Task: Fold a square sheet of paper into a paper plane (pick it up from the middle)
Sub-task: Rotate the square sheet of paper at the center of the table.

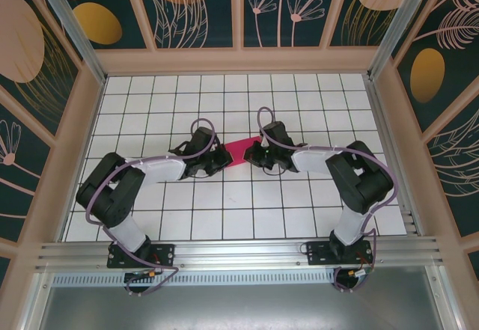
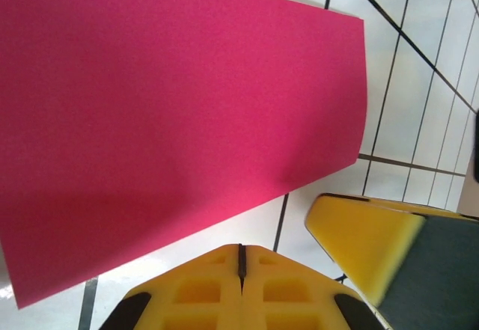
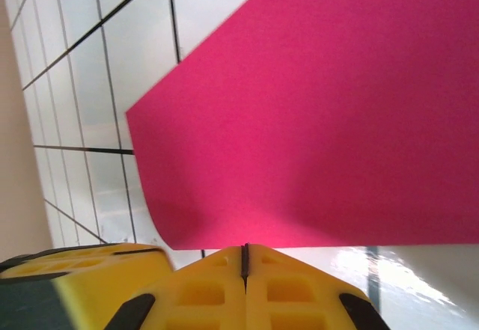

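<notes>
While the pink sheet of paper [image 1: 241, 150] lies mid-way across the tiled desk [image 1: 224, 218] between both arms, the left jaws are pressed together, empty, just short of its edge. The right jaws, likewise closed, meet its near edge; any pinch is unclear.

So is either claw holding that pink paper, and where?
The right gripper seems to pinch the sheet by its edge; the left gripper is shut, empty.

left tool [image 1: 224, 159] and right tool [image 1: 251, 157] flank the paper [image 1: 241, 150], open tiled table [image 1: 247, 98] beyond, walls [image 1: 75, 143] around
</notes>
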Motion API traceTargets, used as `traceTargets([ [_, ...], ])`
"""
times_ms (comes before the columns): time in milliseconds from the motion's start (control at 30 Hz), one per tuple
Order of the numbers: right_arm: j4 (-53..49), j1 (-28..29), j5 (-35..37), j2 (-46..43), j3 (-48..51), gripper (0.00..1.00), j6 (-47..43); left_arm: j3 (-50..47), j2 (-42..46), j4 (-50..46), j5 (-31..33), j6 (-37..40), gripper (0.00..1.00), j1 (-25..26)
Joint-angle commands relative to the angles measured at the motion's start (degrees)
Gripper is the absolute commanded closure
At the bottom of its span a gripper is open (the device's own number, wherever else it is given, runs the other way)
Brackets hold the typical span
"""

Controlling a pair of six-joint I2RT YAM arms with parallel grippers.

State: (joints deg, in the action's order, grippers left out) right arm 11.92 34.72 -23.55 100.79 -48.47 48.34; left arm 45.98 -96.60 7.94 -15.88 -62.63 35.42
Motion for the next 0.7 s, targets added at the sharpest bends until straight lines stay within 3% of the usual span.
traceTargets([
  [0,2.6,0.3,-2.0,2.2,-1.4,1.0,-1.3,1.6,-1.2,1.7,-0.4,0.2,1.0,0.1],
  [667,-0.5,0.3,-1.8,7.7,-3.7,1.0,-2.1,3.5,-7.6,2.5,-1.1,0.8,1.0,0.1],
])
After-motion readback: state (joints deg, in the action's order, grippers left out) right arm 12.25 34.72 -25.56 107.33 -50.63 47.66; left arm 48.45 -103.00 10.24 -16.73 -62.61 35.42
